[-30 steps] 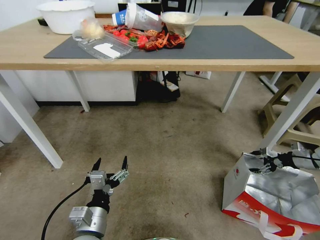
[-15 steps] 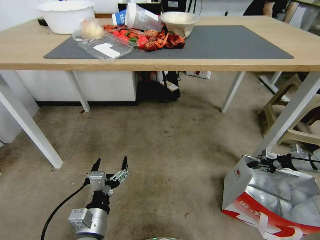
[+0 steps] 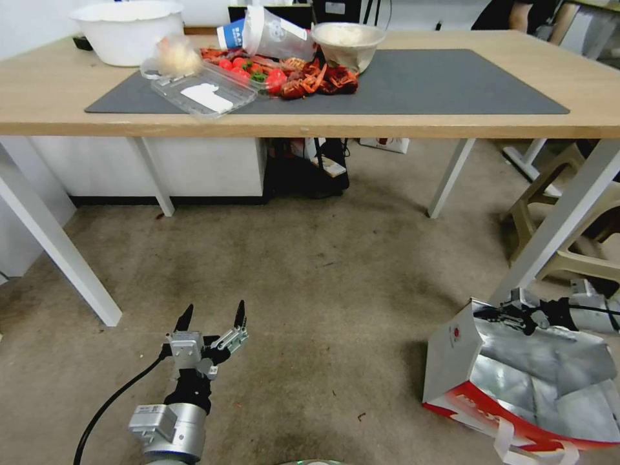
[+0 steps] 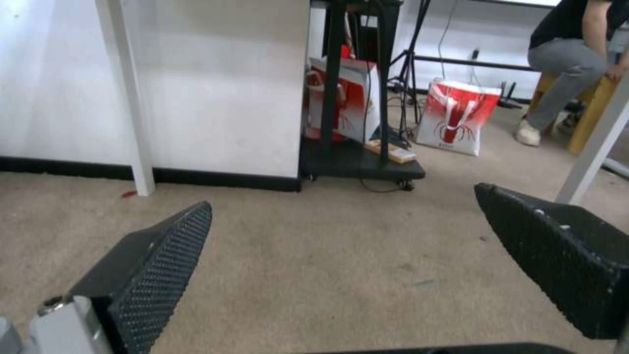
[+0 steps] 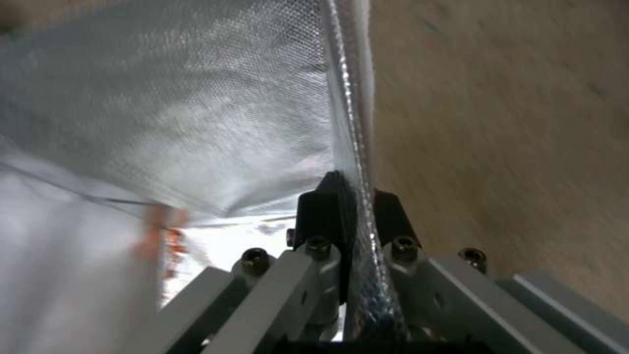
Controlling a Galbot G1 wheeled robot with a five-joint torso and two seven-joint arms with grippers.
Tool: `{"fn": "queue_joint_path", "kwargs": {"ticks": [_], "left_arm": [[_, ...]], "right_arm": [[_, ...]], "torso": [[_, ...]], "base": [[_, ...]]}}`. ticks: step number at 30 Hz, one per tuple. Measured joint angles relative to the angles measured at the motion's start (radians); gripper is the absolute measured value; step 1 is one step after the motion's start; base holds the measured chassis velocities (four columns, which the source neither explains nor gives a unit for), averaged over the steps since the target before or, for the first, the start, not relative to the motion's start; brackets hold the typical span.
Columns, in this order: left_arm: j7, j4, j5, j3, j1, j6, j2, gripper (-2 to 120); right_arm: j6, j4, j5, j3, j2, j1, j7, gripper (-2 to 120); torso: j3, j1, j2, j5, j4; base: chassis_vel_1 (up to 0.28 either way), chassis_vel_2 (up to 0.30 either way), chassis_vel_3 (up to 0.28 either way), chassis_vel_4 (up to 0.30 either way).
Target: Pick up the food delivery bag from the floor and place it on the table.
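The food delivery bag [image 3: 516,381], white and red with a silver foil lining, sits tilted on the floor [image 3: 336,278] at the lower right, its mouth open. My right gripper [image 3: 500,315] is shut on the bag's upper rim; in the right wrist view the foil edge [image 5: 354,123] runs between the closed fingers [image 5: 318,209]. My left gripper [image 3: 212,318] hangs open low over the floor at the lower left, far from the bag, and its black pads [image 4: 164,255] hold nothing. The light-wood table [image 3: 413,123] with a dark grey mat [image 3: 445,84] stands ahead.
The table's left half carries a white bowl [image 3: 128,31], a clear plastic lid [image 3: 203,90], red food [image 3: 290,77], a tipped cup [image 3: 274,32] and a second bowl [image 3: 349,42]. A white table leg [image 3: 562,213] stands just behind the bag. A beige stool [image 3: 568,213] is at right.
The right gripper has pulled the bag's rim a little; the bag has shifted slightly left and leans more to the side. The left arm has stayed still.
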Motion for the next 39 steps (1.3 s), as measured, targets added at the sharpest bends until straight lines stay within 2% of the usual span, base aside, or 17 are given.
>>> {"fn": "queue_joint_path", "kwargs": {"ticks": [2, 4, 6, 15, 27, 30, 39], "left_arm": [[0.005, -0.001, -0.003, -0.004, -0.006, -0.005, 0.004, 100], [0.008, -0.002, -0.003, -0.006, -0.007, -0.005, 0.006, 100], [0.018, -0.008, -0.004, -0.013, -0.008, -0.003, 0.014, 100], [0.036, -0.016, -0.005, -0.028, -0.007, 0.0, 0.037, 100], [0.034, -0.029, -0.025, -0.027, -0.007, 0.011, 0.039, 100], [0.023, -0.03, -0.028, -0.027, -0.006, 0.009, 0.039, 100], [0.014, -0.034, -0.03, -0.029, 0.001, 0.002, 0.034, 100]], "right_arm": [[-0.044, 0.079, 0.06, 0.034, -0.019, -0.051, -0.035, 0], [-0.055, 0.097, 0.077, 0.042, -0.023, -0.063, -0.04, 0], [-0.099, 0.161, 0.16, 0.074, -0.039, -0.11, -0.051, 0], [-0.208, 0.322, 0.368, 0.168, -0.086, -0.249, -0.065, 0], [-0.277, 0.443, 0.534, 0.225, -0.095, -0.341, -0.048, 0], [-0.317, 0.501, 0.647, 0.234, -0.091, -0.366, -0.033, 0], [-0.368, 0.559, 0.796, 0.246, -0.073, -0.403, -0.003, 0]], "torso": [[0.0, 0.0, 0.0, -0.0002, -0.0003], [0.0, 0.0, 0.0, -0.0002, -0.0001], [0.0, 0.0, 0.0, -0.0002, 0.0], [0.0, 0.0, 0.0, -0.0003, 0.0], [0.0, 0.0, 0.0, -0.0002, -0.0001], [0.0, 0.0, 0.0, -0.0001, 0.0], [0.0, 0.0, 0.0, -0.0002, 0.0]], "base": [[0.0, 0.0, 0.0, 0.0], [0.0, 0.0, 0.0, 0.0], [0.0, 0.0, 0.0, 0.0], [0.0, 0.0, 0.0, 0.0], [0.0, 0.0, 0.0, 0.0], [0.0, 0.0, 0.0, 0.0], [0.0, 0.0, 0.0, 0.0]]}}
